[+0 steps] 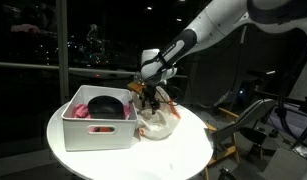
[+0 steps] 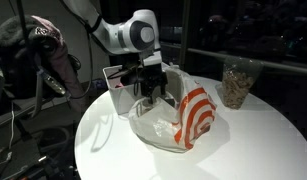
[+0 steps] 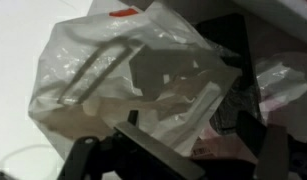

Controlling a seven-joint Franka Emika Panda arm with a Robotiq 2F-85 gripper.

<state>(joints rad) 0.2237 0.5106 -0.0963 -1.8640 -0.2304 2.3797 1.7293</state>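
Black robot gripper [image 2: 152,90]: fingers spread wide, pointing down.
Crinkly white plastic bag with red stripes [image 2: 188,120]: right under the gripper, crumpled top between the fingers.
White square plastic bin [image 1: 98,130]: close beside the gripper, next to the bag.
Round white table [image 2: 248,140]: under everything.

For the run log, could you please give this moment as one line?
pincer: open, at plastic bag top | plastic bag: on table, beside white bin

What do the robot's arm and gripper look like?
The arm is glossy white, built of smooth rounded tube segments with darker bands at the joints. The gripper is black and blocky. Loose black cables show around it.
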